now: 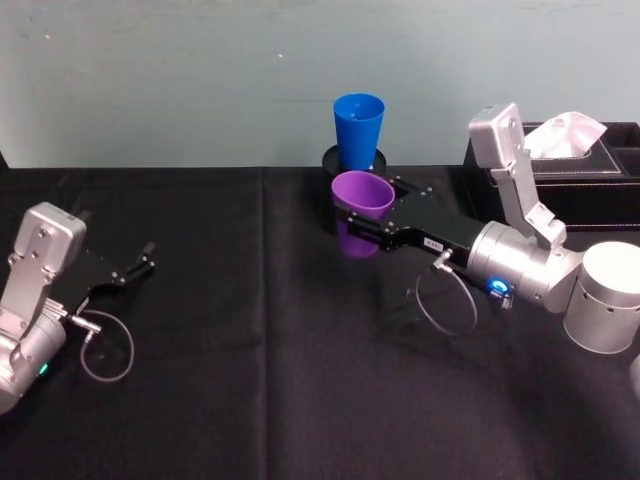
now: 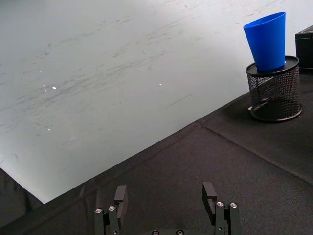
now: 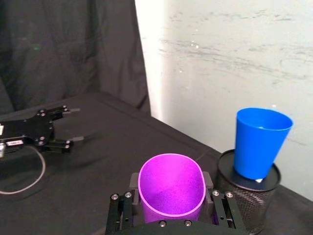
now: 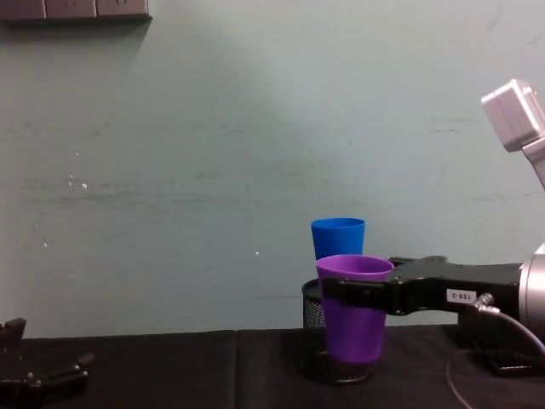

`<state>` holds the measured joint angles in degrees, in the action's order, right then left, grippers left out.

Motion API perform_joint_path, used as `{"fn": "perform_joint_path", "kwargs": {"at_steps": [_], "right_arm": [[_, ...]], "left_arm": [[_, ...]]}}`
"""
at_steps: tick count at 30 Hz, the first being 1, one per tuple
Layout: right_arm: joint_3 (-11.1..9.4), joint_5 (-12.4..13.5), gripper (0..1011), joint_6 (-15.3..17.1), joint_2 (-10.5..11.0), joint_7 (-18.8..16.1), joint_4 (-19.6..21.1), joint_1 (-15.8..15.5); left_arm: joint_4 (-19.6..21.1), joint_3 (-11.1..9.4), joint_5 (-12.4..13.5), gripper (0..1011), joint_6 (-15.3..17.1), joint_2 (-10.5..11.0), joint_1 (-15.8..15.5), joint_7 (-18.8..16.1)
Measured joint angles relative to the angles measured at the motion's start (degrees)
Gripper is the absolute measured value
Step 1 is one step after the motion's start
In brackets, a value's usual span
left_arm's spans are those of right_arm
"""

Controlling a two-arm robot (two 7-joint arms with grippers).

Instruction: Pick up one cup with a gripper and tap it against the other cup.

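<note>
Head: right gripper (image 1: pixel 375 210) is clamped on the purple cup (image 1: pixel 357 240), just in front of the blue cup (image 1: pixel 359 130), which stands on an upturned mesh holder (image 1: pixel 335 160). Left gripper (image 1: pixel 135 268) sits low over the table (image 1: pixel 250 380) at far left, fingers spread.
Left wrist: left gripper's fingers apart, blue cup far off.
Right wrist: purple cup pinched on both sides, mouth up.
Chest: purple cup overlaps the holder; can't tell if the cups touch.
</note>
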<state>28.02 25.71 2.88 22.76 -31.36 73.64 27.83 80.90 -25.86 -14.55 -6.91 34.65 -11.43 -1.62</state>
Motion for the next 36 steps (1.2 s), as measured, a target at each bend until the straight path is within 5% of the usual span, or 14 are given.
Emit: {"fn": "perform_joint_path", "kwargs": {"at_steps": [36], "right_arm": [[-1.78, -3.7, 726, -4.04, -7.99, -0.29, -18.97, 10.84]], "left_arm": [[0.0, 0.0, 0.0, 1000, 0.0, 0.0, 0.0, 0.0]]}}
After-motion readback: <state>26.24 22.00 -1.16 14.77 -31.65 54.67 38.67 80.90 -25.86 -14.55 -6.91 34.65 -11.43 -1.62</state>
